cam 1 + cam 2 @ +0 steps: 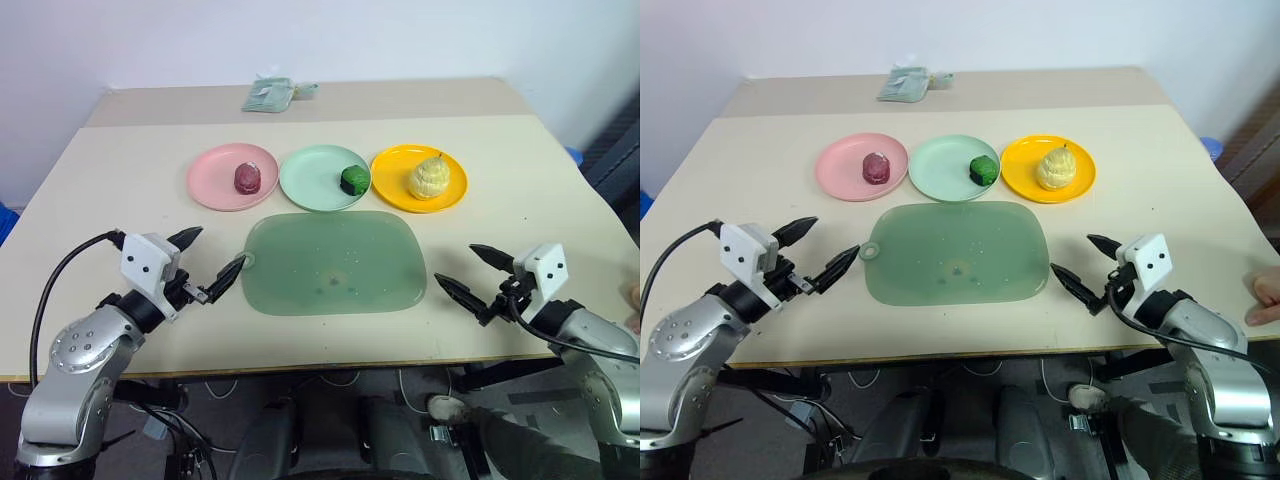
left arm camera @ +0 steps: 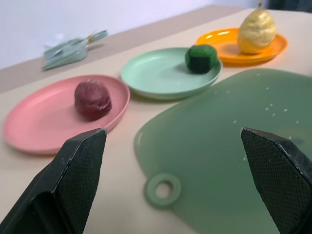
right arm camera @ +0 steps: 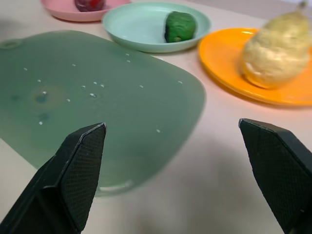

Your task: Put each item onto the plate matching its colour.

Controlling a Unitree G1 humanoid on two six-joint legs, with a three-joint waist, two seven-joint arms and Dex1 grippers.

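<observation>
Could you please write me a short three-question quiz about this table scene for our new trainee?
1. True or false: the dark red rounded lump lies on the round pink plastic plate.
2. Which item sits on the round mint green plastic plate? A) the pale yellow ridged lump B) the dark green blocky chunk C) nothing
3. Fill in: the large translucent green mat lies between the left gripper and the ____ gripper.

Key:
1. True.
2. B; the yellow lump is on the round bright yellow plastic plate.
3. Right; both grippers are open and hold nothing.
</observation>
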